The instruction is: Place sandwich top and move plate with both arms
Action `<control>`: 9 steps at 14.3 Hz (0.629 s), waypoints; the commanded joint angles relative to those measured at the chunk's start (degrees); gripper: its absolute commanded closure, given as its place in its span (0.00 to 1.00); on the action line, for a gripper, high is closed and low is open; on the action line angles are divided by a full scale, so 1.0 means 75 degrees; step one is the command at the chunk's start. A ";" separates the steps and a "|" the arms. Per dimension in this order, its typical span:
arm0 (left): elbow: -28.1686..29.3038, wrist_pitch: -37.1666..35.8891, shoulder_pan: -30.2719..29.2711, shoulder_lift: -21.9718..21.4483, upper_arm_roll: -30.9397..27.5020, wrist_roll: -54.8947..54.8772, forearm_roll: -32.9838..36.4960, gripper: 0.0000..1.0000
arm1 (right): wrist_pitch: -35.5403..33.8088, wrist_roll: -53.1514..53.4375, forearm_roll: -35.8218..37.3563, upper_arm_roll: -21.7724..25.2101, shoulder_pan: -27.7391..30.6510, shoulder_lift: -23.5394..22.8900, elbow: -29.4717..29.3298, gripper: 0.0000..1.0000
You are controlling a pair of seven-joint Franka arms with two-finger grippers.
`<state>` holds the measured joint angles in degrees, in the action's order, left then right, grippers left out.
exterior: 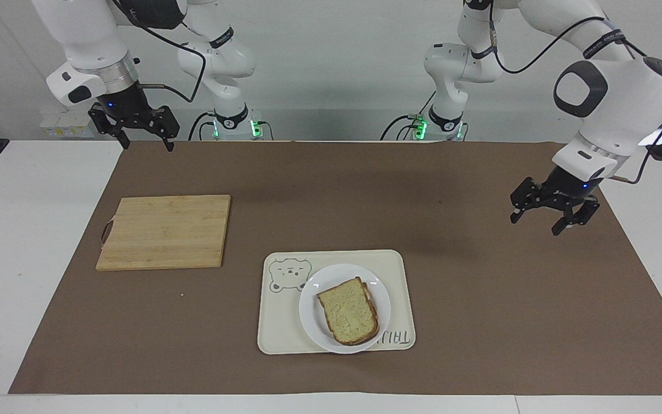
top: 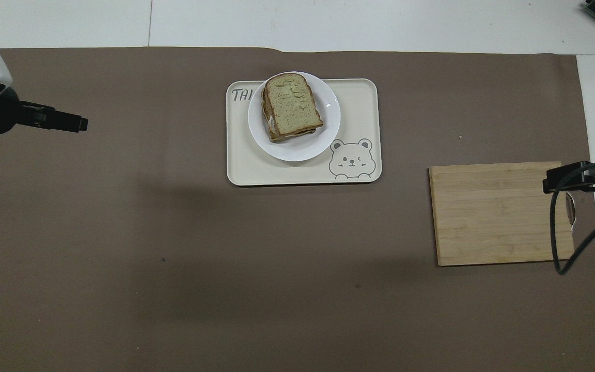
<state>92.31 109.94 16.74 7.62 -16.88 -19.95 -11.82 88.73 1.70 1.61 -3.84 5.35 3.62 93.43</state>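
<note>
Brown matting (exterior: 331,190) covers the white tabletop (exterior: 32,230). Mid-tabletop, toward the edge away from the robots, the plate (exterior: 314,322) sits on a bear-print tray (exterior: 279,322), the sandwich top (exterior: 348,311) lying on the stack it carries. Over the left arm's end, the left pincer (exterior: 554,216) hangs from a bent wrist, fingers spread and empty. Raised over the right arm's robot-side corner, the right pincer (exterior: 143,140) waits, also spread, a wooden board (exterior: 164,231) nearby.

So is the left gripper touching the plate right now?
Apart. The facing view shows the left gripper up over bare mat toward the left arm's end, with a wide stretch of mat between it and the plate.
</note>
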 commanded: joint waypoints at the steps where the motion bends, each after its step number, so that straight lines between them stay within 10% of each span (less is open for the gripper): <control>1: -0.0365 -0.0758 0.0006 -0.0207 -0.0022 0.0187 0.0742 0.00 | -0.0088 -0.0086 -0.0027 0.0020 -0.0011 -0.0014 -0.0047 0.00; 9: -0.0766 -0.2751 -0.0005 -0.1261 0.0071 0.0199 0.1576 0.00 | -0.0088 -0.0086 -0.0027 0.0020 -0.0010 -0.0014 -0.0047 0.00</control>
<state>84.73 91.73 16.83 1.64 -16.67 -19.43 -1.50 88.73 1.70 1.61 -3.84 5.35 3.62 93.43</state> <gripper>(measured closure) 0.000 0.000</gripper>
